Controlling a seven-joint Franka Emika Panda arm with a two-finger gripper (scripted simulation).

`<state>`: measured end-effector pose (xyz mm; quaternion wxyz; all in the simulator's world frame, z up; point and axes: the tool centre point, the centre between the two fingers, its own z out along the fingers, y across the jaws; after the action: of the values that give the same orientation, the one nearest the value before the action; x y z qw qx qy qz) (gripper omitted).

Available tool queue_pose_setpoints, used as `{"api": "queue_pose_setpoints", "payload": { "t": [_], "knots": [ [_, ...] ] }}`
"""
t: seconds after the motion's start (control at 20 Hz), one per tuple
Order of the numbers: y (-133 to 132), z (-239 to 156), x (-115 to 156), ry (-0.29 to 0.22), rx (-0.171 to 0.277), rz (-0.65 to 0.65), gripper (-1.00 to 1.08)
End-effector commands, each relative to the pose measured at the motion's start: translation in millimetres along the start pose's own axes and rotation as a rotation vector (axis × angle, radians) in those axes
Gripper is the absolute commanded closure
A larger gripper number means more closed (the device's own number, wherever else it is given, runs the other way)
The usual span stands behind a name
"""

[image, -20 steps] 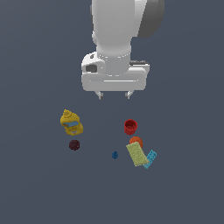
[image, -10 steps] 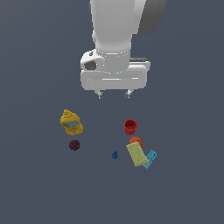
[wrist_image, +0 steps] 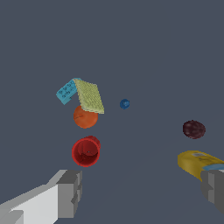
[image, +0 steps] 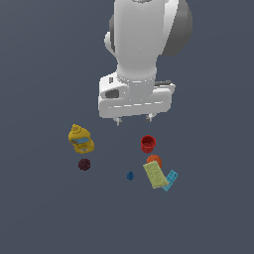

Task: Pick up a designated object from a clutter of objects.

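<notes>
Wrist view: the fingers [wrist_image: 70, 192] stand wide apart, holding nothing, the gripper [image: 134, 119] hanging above the clutter. The cup [wrist_image: 85, 151] lies nearest; beyond it the orange ball [wrist_image: 85, 118], then the box [wrist_image: 90, 96], overlapping ball and brick [wrist_image: 67, 91].

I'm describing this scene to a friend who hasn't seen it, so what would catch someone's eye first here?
The big white arm dominates the exterior view, its gripper hanging open above a dark floor. Below it sits a bright cluster: a red cup, an orange ball and the yellow-green box overlapping a cyan brick. Apart, toward the exterior view's left, lie a yellow bottle and a dark maroon ball.
</notes>
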<state>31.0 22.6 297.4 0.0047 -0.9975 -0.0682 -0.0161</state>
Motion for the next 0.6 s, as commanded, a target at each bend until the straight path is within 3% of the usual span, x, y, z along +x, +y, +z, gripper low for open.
{"api": "queue_pose_setpoints", "payload": {
  "t": [0.0,0.55],
  "knots": [
    [-5.4,13.3,10.9,-0.005,-0.005,-0.055,-0.92],
    [-43.0,100.1,65.5,-0.025,-0.015,-0.375,-0.92]
  ]
}}
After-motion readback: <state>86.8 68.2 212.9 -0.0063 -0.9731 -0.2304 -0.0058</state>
